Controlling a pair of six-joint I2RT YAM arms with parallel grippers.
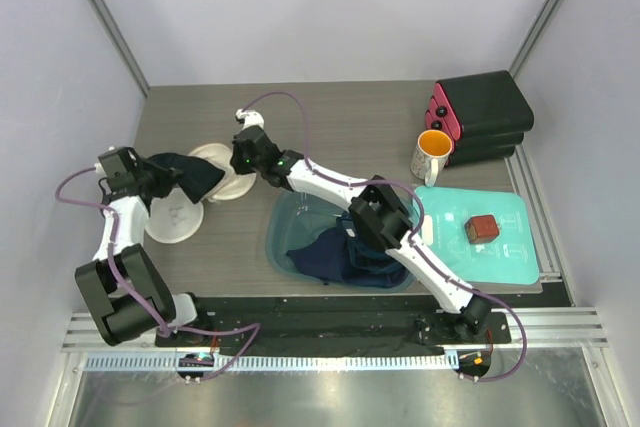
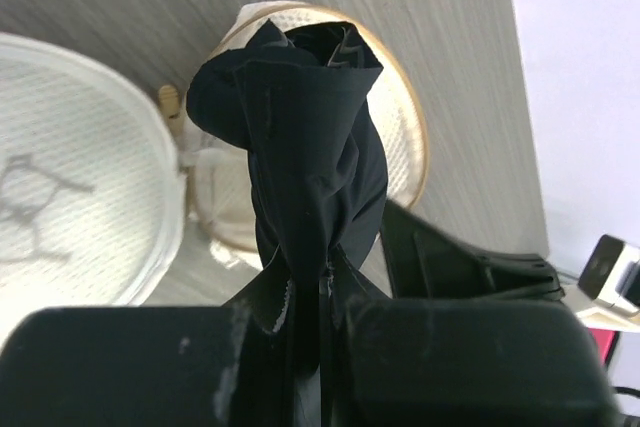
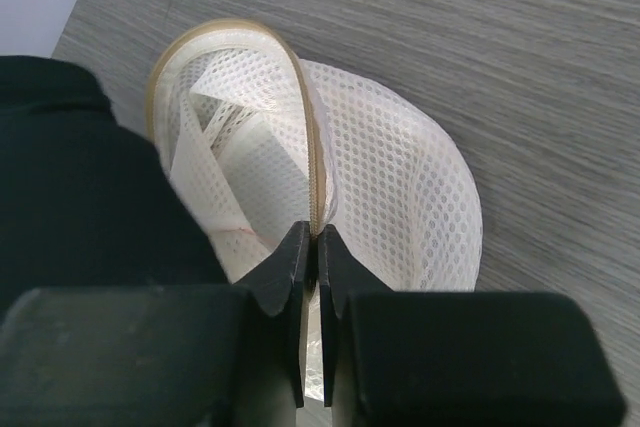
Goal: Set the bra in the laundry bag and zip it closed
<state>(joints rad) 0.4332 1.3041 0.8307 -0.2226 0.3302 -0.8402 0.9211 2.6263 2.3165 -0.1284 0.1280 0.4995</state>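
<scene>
At far-left of table [image 1: 350,117]: bra [image 2: 300,137] at laundry bag [image 3: 400,177] mouth.
I read left gripper [image 2: 318,282] clamped on the bra, bunched fabric poking over the open rim; right gripper [image 3: 312,247] pinching the laundry bag rim, which stands upright.

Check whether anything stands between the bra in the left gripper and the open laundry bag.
Nothing visible does. The left gripper holds the bra right at the mouth of the laundry bag. The right gripper pinches the bag's rim at one edge, not across the opening.
</scene>
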